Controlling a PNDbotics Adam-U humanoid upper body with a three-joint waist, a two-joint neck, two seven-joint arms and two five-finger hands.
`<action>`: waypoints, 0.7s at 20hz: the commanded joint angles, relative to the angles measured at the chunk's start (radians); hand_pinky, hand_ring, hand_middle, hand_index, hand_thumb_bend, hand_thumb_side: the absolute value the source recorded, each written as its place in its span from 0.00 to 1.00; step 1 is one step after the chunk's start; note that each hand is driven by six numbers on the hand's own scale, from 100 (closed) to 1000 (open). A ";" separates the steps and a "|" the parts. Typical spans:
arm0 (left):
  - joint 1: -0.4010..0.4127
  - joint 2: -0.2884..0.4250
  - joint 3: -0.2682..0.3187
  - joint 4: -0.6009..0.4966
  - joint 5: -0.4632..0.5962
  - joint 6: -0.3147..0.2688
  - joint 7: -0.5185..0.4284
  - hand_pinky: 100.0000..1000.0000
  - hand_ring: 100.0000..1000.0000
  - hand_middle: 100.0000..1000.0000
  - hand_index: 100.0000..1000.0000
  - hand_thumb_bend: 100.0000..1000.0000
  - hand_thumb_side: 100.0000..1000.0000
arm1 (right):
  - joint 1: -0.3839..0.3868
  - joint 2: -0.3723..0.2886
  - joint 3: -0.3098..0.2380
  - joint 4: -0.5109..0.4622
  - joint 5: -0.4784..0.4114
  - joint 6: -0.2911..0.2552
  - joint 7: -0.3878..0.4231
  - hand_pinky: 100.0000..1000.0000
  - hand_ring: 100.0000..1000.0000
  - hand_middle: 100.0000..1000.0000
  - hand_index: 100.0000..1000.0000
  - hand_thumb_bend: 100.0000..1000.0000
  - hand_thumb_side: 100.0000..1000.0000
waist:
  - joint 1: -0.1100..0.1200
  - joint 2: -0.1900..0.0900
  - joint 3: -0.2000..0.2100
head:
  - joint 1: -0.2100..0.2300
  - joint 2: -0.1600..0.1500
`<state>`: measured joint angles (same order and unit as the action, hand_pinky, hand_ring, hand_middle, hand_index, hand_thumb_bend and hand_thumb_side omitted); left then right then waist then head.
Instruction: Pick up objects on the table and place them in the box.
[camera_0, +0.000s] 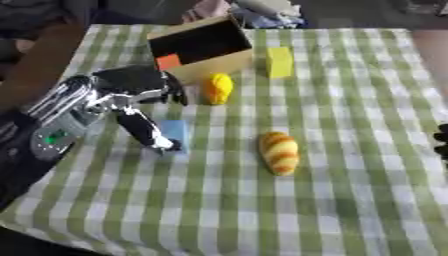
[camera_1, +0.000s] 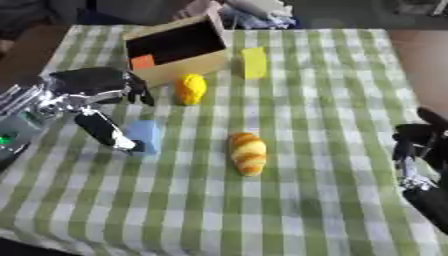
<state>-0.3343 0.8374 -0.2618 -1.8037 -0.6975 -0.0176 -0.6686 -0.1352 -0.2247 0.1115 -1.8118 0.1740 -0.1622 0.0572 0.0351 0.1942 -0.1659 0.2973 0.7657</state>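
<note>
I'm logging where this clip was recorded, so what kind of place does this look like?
Probably an indoor practice setup: a table with a green checked cloth, a cardboard box, and toy food such as a bread loaf laid out for sorting.

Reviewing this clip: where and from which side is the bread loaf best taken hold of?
Probably across its narrow middle, from above. The bread loaf lies flat and lengthwise on the table, long sides clear; the blue block and left hand are well off to its left.
</note>
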 joint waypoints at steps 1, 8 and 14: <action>-0.023 0.028 0.013 0.023 -0.009 -0.009 -0.044 0.76 0.76 0.80 0.89 0.72 0.53 | -0.006 -0.012 -0.004 -0.008 -0.006 -0.001 0.002 0.64 0.71 0.68 0.93 0.00 0.41 | 0.008 -0.029 -0.001 | 0.004 0.004; -0.074 -0.029 -0.007 0.148 -0.058 -0.008 0.011 0.74 0.73 0.76 0.86 0.66 0.47 | -0.006 -0.010 -0.002 -0.007 -0.009 -0.001 0.003 0.64 0.71 0.68 0.93 0.00 0.41 | 0.004 -0.028 -0.004 | 0.008 0.004; -0.111 -0.073 -0.013 0.241 -0.089 0.001 0.073 0.72 0.69 0.72 0.83 0.61 0.44 | -0.007 -0.007 -0.001 -0.008 -0.011 -0.002 0.004 0.64 0.71 0.68 0.93 0.00 0.41 | 0.002 -0.026 -0.007 | 0.011 0.004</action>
<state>-0.4297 0.7522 -0.2803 -1.5718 -0.7777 -0.0187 -0.6106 -0.1348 -0.2245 0.1119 -1.8067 0.1725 -0.1624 0.0576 0.0351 0.1942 -0.1721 0.3056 0.7657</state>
